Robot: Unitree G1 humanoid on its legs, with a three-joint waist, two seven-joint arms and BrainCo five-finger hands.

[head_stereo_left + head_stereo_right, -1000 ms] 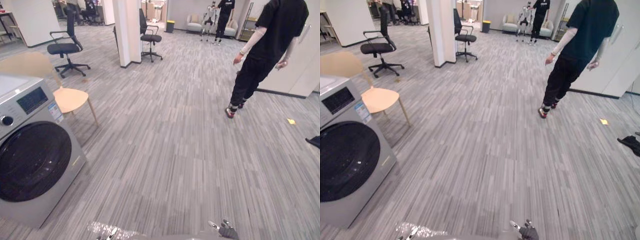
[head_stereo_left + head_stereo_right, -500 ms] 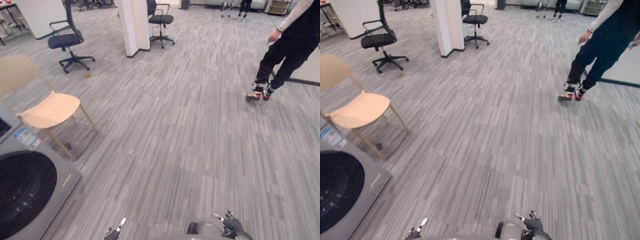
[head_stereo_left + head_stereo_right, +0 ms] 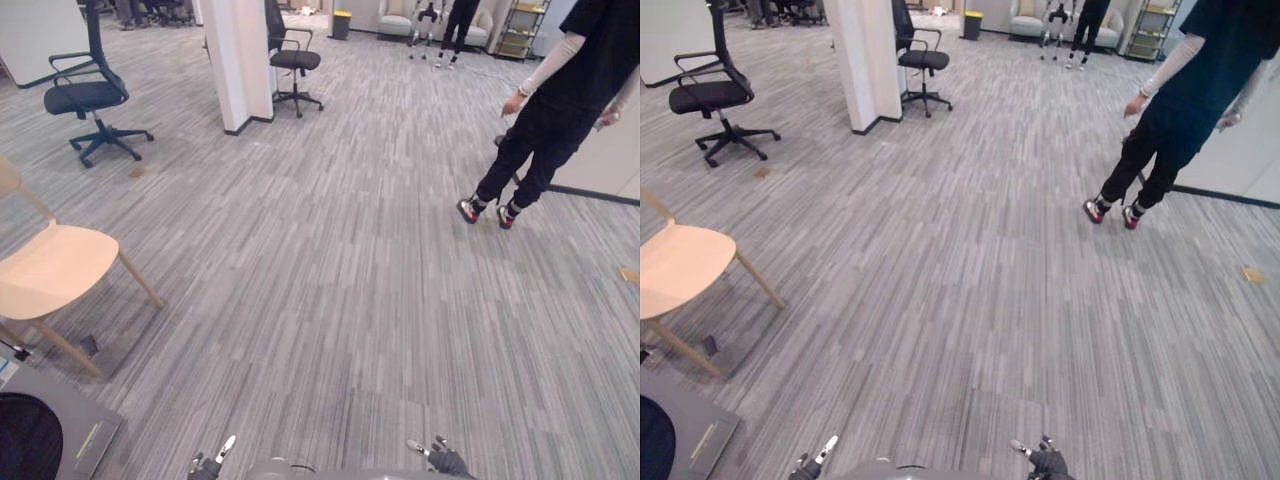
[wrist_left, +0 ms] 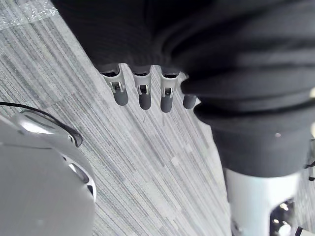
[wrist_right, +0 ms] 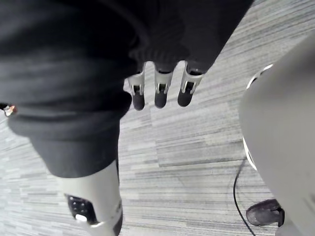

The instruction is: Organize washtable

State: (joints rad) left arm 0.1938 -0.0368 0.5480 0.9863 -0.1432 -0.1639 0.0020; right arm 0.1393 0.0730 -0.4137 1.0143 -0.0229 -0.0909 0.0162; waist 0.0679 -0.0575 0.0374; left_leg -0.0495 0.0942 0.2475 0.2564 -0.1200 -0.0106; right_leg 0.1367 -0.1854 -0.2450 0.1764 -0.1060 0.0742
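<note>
My left hand (image 3: 210, 462) and right hand (image 3: 436, 458) hang low at the bottom edge of the eye views, over grey striped carpet. In the left wrist view the left hand's fingers (image 4: 140, 93) point straight down at the carpet and hold nothing. The right hand's fingers (image 5: 157, 91) are equally straight and empty in the right wrist view. The lower front corner of a grey washing machine (image 3: 55, 438) sits at the lower left, a step from my left hand.
A beige wooden chair (image 3: 55, 270) stands behind the washing machine. Two black office chairs (image 3: 85, 95) (image 3: 290, 60) flank a white pillar (image 3: 235, 60) at the back. A person in black (image 3: 545, 110) walks at the right. A small yellow scrap (image 3: 628, 273) lies on the floor.
The camera has turned, so the washing machine and beige chair now sit further left and lower in the picture. The person has stepped on. Both hands stay low and empty.
</note>
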